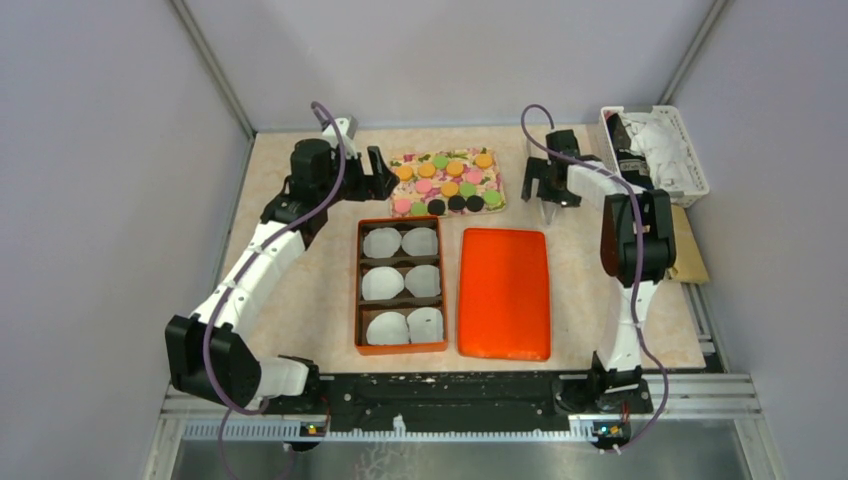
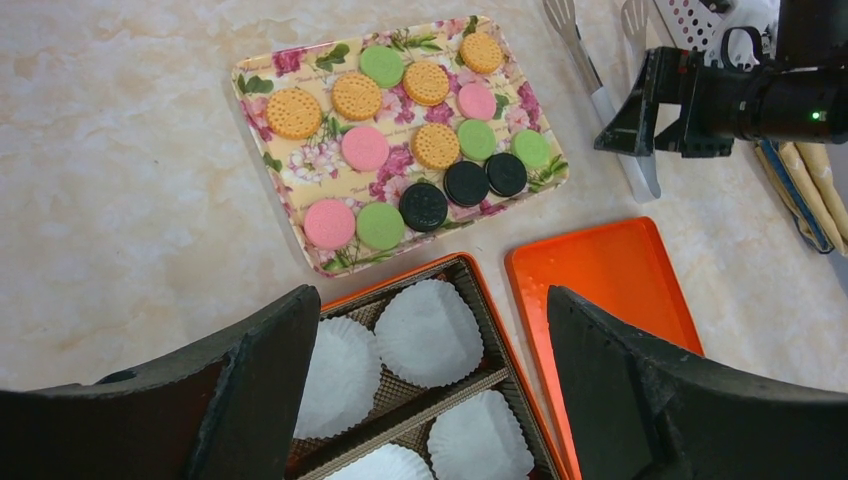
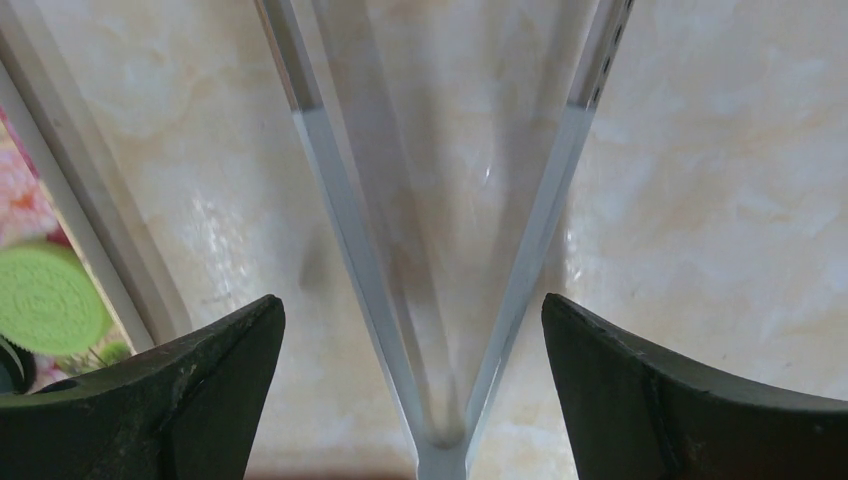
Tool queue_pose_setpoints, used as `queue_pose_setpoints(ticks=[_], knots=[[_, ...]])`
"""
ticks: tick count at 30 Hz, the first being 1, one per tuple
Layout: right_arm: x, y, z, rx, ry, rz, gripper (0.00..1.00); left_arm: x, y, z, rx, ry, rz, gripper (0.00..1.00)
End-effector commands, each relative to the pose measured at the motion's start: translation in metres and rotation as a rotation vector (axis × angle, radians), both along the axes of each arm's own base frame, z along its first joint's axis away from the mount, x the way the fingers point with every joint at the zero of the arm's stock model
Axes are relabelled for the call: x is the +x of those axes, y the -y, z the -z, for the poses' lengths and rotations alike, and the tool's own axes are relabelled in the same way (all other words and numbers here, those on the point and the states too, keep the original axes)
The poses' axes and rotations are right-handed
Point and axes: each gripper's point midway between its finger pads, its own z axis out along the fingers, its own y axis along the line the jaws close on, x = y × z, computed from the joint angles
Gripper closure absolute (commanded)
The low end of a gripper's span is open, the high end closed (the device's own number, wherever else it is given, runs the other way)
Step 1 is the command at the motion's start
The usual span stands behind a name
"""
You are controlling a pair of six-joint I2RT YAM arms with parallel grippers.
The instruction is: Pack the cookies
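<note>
The cookies (image 1: 447, 183) are orange, pink, green and black discs lying flat on a floral tray (image 2: 262, 120) at the back middle of the table. In the left wrist view the cookies (image 2: 420, 140) are all on that tray. My left gripper (image 1: 385, 172) hangs just left of the tray. It (image 2: 432, 296) is open and empty above the back end of an orange box (image 1: 359, 290) lined with white paper cups (image 2: 428, 332). My right gripper (image 3: 410, 300) is open low over the table, straddling white V-shaped tongs (image 3: 335, 205) without touching them.
An orange lid (image 1: 505, 292) lies flat right of the box. The tongs (image 2: 600, 95) lie right of the floral tray. A white basket (image 1: 655, 150) with cloth and dark items stands at the back right. A brown flat item (image 1: 690, 250) lies beside the right arm.
</note>
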Motion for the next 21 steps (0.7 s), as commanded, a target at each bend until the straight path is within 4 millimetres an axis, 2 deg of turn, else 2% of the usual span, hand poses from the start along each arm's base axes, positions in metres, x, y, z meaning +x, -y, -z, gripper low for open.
queue_pose_setpoints(ticks=[1, 6, 11, 14, 19, 21], knots=[[0.028, 0.009, -0.008, -0.025, 0.038, 0.049, 0.01, 0.002, 0.001, -0.005, -0.017, 0.031, 0.009, 0.10], [0.034, 0.011, 0.006, -0.042, 0.007, 0.057, 0.02, 0.001, 0.000, -0.002, -0.014, 0.026, 0.003, 0.10], [0.037, 0.015, 0.017, -0.063, -0.011, 0.058, 0.07, 0.001, 0.001, 0.004, -0.016, 0.013, 0.011, 0.10], [0.039, 0.014, 0.024, -0.065, -0.028, 0.053, 0.14, 0.000, 0.003, 0.007, -0.027, 0.003, 0.018, 0.10], [0.037, 0.010, 0.030, -0.047, -0.040, 0.039, 0.33, -0.002, 0.005, 0.007, -0.037, 0.000, 0.025, 0.10], [0.037, 0.009, 0.028, -0.040, -0.034, 0.032, 0.48, -0.002, 0.004, 0.008, -0.036, -0.001, 0.022, 0.10]])
